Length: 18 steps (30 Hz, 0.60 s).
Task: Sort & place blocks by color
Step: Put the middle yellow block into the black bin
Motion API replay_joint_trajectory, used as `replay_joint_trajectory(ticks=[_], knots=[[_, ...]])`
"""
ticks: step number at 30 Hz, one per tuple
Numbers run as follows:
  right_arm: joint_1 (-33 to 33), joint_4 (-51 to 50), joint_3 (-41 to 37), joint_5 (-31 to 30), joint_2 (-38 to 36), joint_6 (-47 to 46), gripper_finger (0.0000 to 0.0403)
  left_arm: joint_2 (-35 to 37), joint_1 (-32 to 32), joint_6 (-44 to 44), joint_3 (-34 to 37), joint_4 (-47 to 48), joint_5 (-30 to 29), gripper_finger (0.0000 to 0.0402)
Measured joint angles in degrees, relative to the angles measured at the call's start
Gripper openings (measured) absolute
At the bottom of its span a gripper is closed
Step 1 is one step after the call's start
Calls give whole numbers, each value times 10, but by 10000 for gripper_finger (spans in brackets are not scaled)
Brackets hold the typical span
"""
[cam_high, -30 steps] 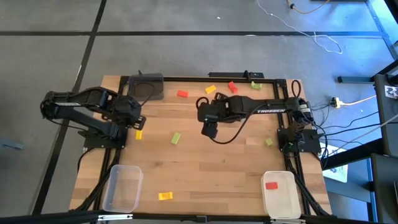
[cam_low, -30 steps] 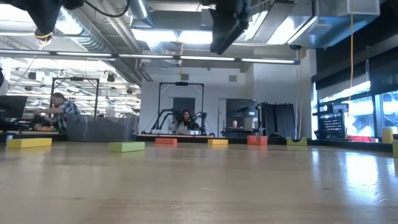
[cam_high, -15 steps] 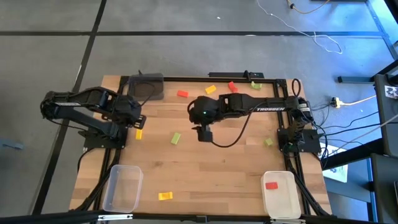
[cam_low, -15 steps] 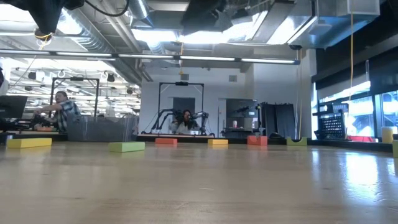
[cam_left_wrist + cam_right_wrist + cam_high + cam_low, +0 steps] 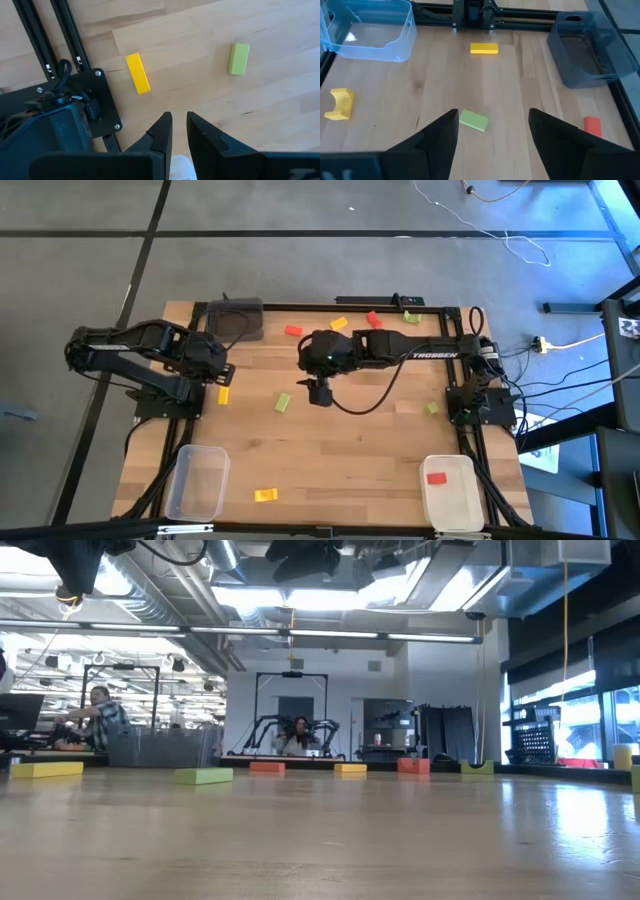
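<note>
— Where's your target?

— The light green block (image 5: 473, 120) lies flat on the table, just ahead of my right gripper (image 5: 492, 131), whose fingers are spread wide and empty. The left gripper (image 5: 179, 131) waits nearly clenched, holding nothing.

— How will it handle?

— Light, rigid, probably smooth, I judge. I pinch across its short sides.

robotics lab, exposed ceiling ducts (image 5: 150, 590), another arm rig (image 5: 290, 730) behind
</note>
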State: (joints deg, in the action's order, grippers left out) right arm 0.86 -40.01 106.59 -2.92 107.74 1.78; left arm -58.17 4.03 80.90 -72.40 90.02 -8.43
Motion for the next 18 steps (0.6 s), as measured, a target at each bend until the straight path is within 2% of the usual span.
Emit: replay_joint_trajectory(ticks=[7, 11, 18], knots=[[0, 0, 0, 0, 0, 0, 242, 0, 0, 0, 1, 0, 0, 49], [0, 0, 0, 0, 0, 0, 242, 1, 0, 30, 15, 0, 6, 53], [0, -1, 0, 0, 0, 0, 242, 1, 0, 85, 54, -6, 55, 96]])
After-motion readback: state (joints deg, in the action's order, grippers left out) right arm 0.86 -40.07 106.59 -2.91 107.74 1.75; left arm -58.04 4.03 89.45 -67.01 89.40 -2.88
